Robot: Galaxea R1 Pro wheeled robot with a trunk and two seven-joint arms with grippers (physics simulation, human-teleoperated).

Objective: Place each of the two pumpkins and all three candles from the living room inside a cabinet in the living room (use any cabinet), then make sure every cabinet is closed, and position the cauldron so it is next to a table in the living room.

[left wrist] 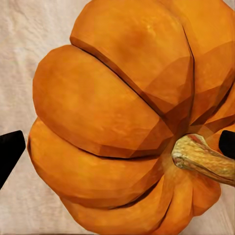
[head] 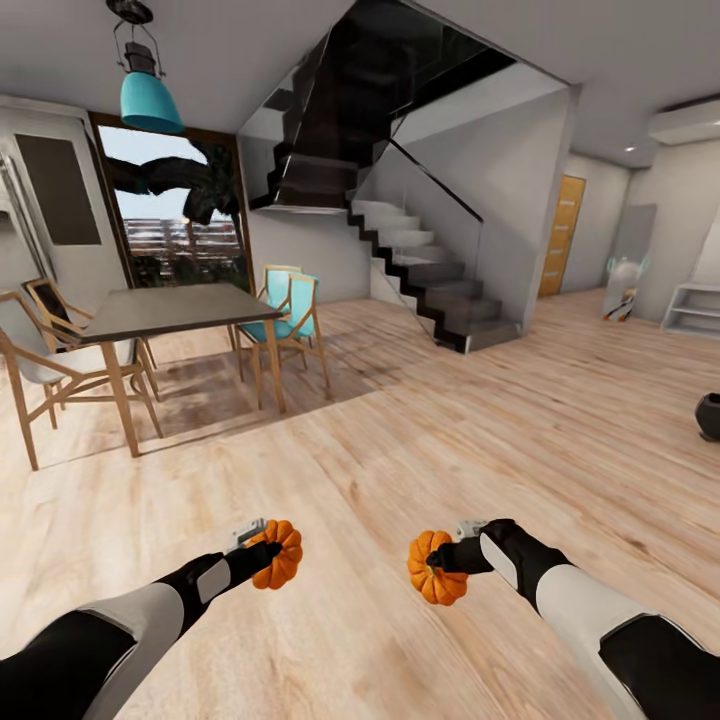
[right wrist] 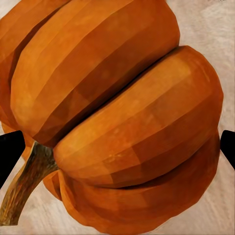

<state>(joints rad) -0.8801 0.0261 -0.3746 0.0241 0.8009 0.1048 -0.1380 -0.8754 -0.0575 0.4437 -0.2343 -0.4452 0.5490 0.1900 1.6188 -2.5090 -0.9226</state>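
Each of my grippers carries a small ribbed orange pumpkin above the wood plank floor. My left gripper point(head: 268, 555) is shut on one pumpkin point(head: 279, 553); up close the left wrist view has that pumpkin point(left wrist: 117, 112) with its stem between the black fingertips point(left wrist: 10, 152). My right gripper point(head: 442, 560) is shut on the other pumpkin point(head: 434, 567), whose ribs and curved stem appear in the right wrist view point(right wrist: 112, 112). The black cauldron point(head: 709, 415) sits on the floor at the far right edge, cut off by the frame. Candles, cabinet and coffee table are out of view.
A dining table point(head: 170, 310) with wooden chairs point(head: 290, 320) stands at the left under a teal pendant lamp point(head: 150, 100). A dark staircase point(head: 420, 270) rises in the middle. White shelves point(head: 695, 310) and a wooden door point(head: 562, 235) are far right. Open floor lies ahead.
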